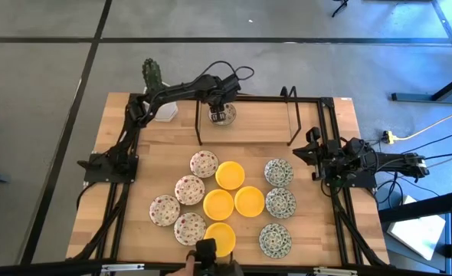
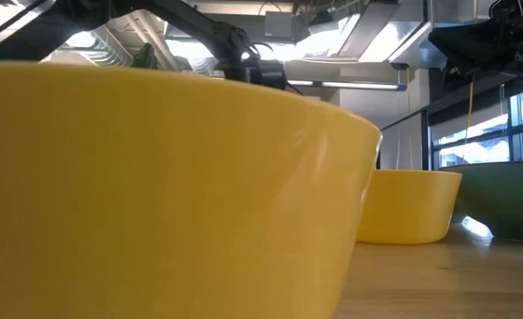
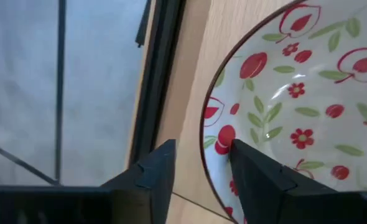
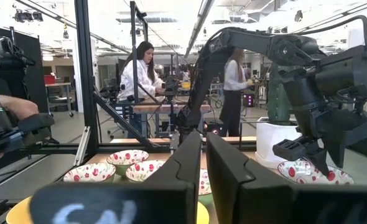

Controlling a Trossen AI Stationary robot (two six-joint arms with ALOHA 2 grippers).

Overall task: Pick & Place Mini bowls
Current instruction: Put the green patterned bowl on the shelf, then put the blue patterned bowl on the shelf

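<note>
Wooden bench point(image 1: 134, 199); left hand point(image 1: 223, 113) at far edge, jaws parted astride floral bowl point(image 3: 295, 106) rim, likely releasing; right hand point(image 1: 312, 153) parked, closed, empty.

In the low view a yellow bowl point(image 2: 155, 186) fills the picture, hiding most of the table. The left wrist view cuts off the red-flowered bowl point(image 3: 295, 106) at its edges

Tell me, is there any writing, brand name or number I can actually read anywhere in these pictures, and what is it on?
None can be read.
Pale marks on the right gripper, seen on its body in the right wrist view: too blurred to read.
The floral bowl at the left gripper: only red flowers and green leaves, no lettering.
The yellow bowls: plain, nothing written on them.
</note>
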